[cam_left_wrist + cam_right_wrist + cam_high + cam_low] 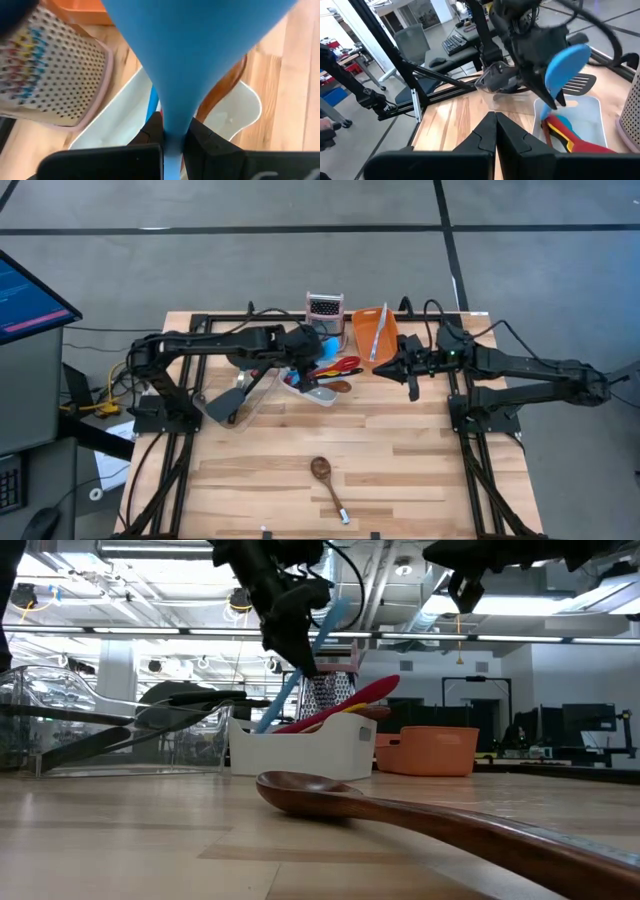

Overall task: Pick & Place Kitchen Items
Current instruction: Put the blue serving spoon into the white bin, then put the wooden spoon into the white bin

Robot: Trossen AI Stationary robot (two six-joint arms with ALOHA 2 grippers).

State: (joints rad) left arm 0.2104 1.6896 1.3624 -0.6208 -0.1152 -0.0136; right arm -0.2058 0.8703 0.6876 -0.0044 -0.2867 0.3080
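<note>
Above the white tub [300, 745], the left end effector [297, 652] pinches a smooth blue spoon's [325, 625] slim handle.

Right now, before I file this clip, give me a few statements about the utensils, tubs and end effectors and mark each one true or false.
1. The left end effector is shut on a blue spoon above the white tub. True.
2. The right end effector holds a red-handled tool. False: it is shut on nothing and hangs beside the orange tub.
3. A wooden spoon lies alone on the table's near part. True.
4. The box grater lies inside the white tub. False: it stands on the table behind that tub.
5. A black turner rests in the clear tub. True.
</note>
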